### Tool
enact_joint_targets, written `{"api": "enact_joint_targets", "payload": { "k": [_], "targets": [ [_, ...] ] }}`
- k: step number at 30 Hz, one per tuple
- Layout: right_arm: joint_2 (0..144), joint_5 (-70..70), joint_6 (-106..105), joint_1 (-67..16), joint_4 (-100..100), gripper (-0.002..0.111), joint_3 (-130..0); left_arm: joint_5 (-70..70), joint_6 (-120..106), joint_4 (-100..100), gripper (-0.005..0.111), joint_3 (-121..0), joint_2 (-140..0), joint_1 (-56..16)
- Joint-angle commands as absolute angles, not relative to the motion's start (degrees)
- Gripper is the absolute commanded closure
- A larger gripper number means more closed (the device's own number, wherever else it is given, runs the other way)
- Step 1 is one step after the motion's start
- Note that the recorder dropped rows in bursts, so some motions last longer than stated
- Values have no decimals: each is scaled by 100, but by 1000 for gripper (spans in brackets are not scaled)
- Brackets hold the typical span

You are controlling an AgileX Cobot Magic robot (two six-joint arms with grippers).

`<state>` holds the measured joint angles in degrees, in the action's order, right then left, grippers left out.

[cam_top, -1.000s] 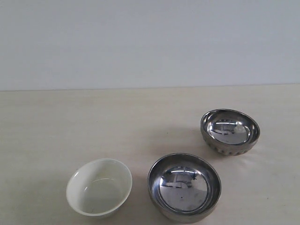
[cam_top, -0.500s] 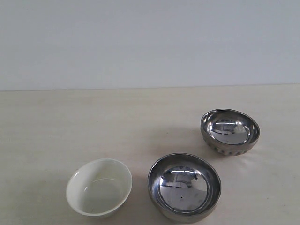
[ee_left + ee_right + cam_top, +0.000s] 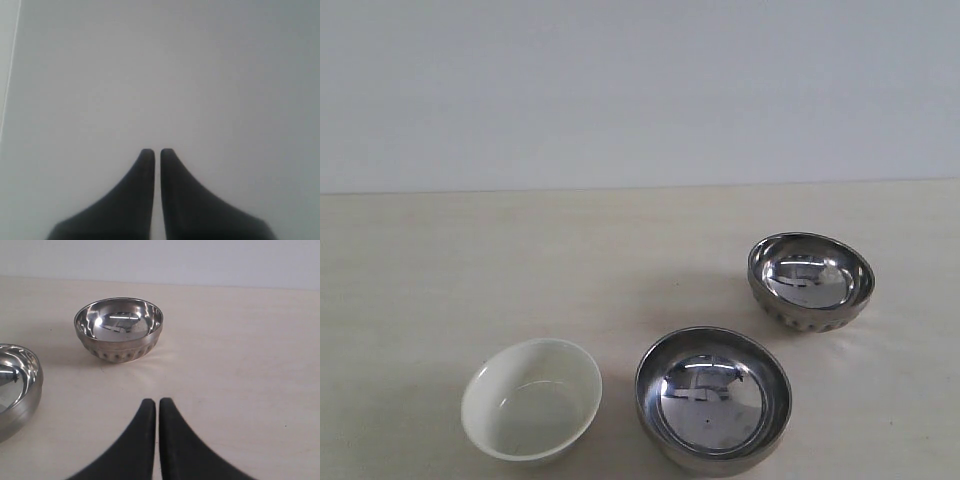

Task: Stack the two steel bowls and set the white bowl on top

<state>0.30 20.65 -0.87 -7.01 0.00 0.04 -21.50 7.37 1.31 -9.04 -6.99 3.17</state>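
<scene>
Exterior view, left to right: the white bowl (image 3: 532, 400) sits near the front, the smooth steel bowl (image 3: 713, 398) is just beside it, and the dimpled steel bowl (image 3: 811, 280) stands farther back, apart. The left fingers (image 3: 145, 185) and right fingers (image 3: 145, 430) are pressed together and empty. Slick steel rims could slip from a pinch, I reckon. The narrow gap between the front pair invites a knock. The bench (image 3: 470, 260) behind lies bare.

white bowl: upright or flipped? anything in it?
Upright, empty. The white bowl sits rim-up on the table, its bare inside showing, apart from the smooth steel bowl beside it.
</scene>
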Motion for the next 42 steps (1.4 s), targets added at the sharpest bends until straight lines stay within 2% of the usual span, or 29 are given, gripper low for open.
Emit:
{"api": "enact_joint_targets", "payload": {
  "k": [1, 9, 17, 32, 42],
  "targets": [
    [0, 2038, -100, -686, -57, 108, 0, -2262, 967, 131, 103, -589, -316, 420],
    [0, 2038, -100, -686, -57, 108, 0, -2278, 1037, 114, 103, 0, 0, 420],
    [0, 2038, -100, -686, -57, 108, 0, -1918, 1037, 89, 103, 0, 0, 420],
    [0, 2038, -100, -686, -57, 108, 0, 1571, -451, 89, 103, 0, 0, 420],
    [0, 2038, -100, -686, -57, 108, 0, 1594, -479, 0, 103, 0, 0, 420]
  ]
}}
